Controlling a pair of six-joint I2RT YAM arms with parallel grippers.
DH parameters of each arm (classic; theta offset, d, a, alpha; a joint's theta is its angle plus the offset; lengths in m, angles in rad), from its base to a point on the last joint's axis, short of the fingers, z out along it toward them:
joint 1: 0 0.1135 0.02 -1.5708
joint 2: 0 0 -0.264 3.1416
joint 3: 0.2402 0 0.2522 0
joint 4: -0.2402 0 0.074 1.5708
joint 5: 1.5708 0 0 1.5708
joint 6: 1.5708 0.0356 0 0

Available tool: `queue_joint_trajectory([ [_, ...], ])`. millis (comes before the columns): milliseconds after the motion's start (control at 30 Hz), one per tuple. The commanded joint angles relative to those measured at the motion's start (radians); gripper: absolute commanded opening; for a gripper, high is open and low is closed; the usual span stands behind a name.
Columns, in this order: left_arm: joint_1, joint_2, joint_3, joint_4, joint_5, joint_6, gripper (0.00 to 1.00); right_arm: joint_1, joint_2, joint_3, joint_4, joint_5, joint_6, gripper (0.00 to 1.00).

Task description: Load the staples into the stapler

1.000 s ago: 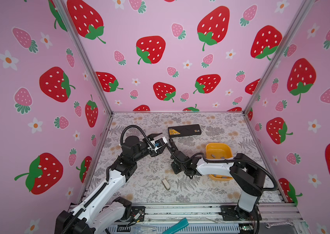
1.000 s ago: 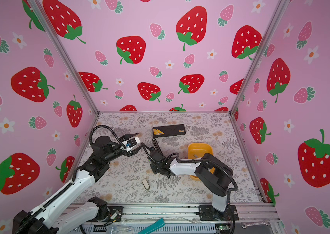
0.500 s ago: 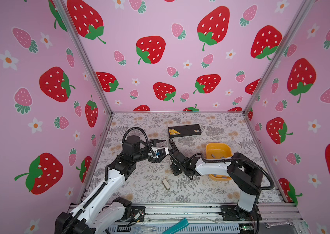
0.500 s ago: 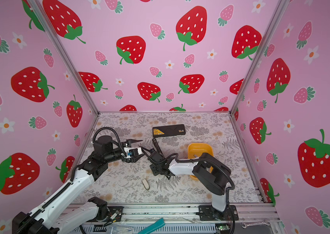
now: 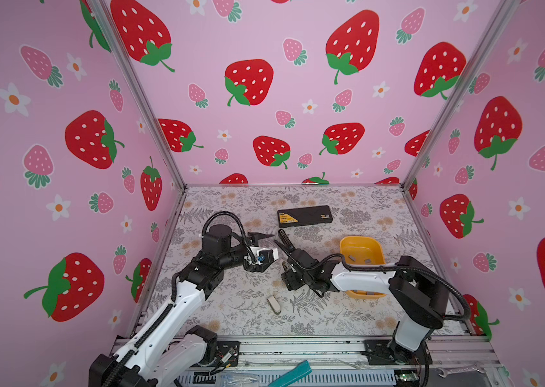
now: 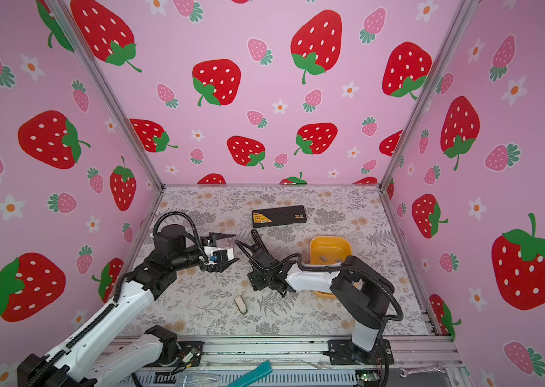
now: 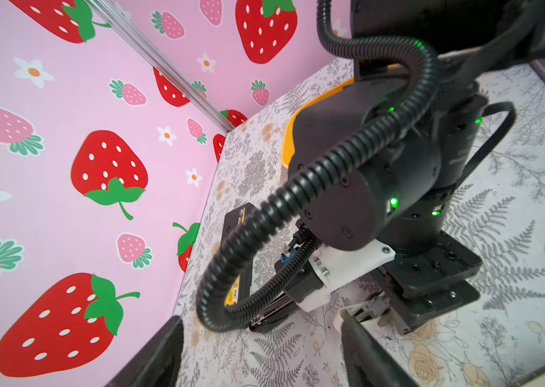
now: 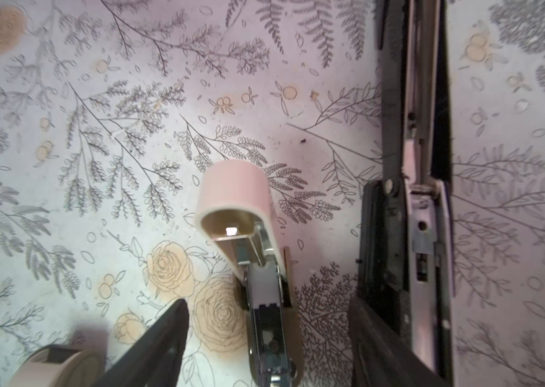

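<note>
Two black pincers gaping wide, empty: left gripper [image 6: 236, 248], right gripper [image 8: 267, 301]. Between the latter's jaws (untouched), a small pale plastic stapler [image 8: 234, 187].

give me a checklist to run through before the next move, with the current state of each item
1. Black stapler opened, rail exposed: ok.
2. Right gripper open, holding nothing: ok.
3. Left gripper open, empty: ok.
4. Staples available in the yellow bin: ok, a few grey strips show.
5. Rail free of old staples: cannot tell.
6. Right gripper's path clear: not ok. A small pink stapler lies between its fingers, untouched. Lifting first is probably safer.
</note>
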Motion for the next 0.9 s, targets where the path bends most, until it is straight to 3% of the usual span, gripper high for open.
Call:
queue_joint_trajectory([
  [0,0.004,-0.033,0.012,0.031,0.034,-0.010,0.76,-0.015,-0.068,-0.028,0.021,-0.006,-0.010,0.77],
  [267,-0.029,-0.051,0.033,-0.041,0.062,-0.013,0.72,-0.089,-0.287,-0.158,0.105,0.035,-0.005,0.72],
  [400,-0.178,-0.035,0.060,-0.223,-0.137,0.107,0.73,-0.135,-0.432,-0.257,0.179,0.073,0.007,0.68],
  [533,-0.266,0.004,0.140,-0.451,-0.208,0.144,0.71,-0.153,-0.547,-0.335,0.232,0.126,0.021,0.67],
  [733,-0.441,0.028,0.119,-0.567,-0.399,0.170,0.74,-0.166,-0.622,-0.399,0.274,0.203,0.022,0.68],
  [867,-0.577,0.139,0.123,-0.672,-0.616,0.173,0.70,-0.179,-0.635,-0.421,0.294,0.208,0.021,0.68],
])
